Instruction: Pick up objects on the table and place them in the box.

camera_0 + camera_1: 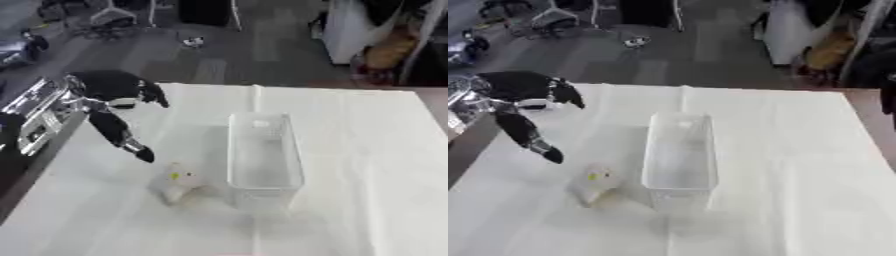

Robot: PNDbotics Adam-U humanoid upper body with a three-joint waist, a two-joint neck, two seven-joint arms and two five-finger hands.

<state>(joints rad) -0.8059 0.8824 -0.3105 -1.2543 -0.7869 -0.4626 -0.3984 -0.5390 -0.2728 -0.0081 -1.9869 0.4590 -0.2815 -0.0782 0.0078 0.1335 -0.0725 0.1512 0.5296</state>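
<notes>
My robot's left hand, glossy black with silver joints, hangs over the table's left side, fingers spread wide and holding nothing. Just below its lowest fingertip lies a small, soft-looking whitish object with a yellow spot, a short way to the left of a clear, rectangular plastic box. A wrinkled white cloth covers the table; grey floor and clutter lie beyond.
</notes>
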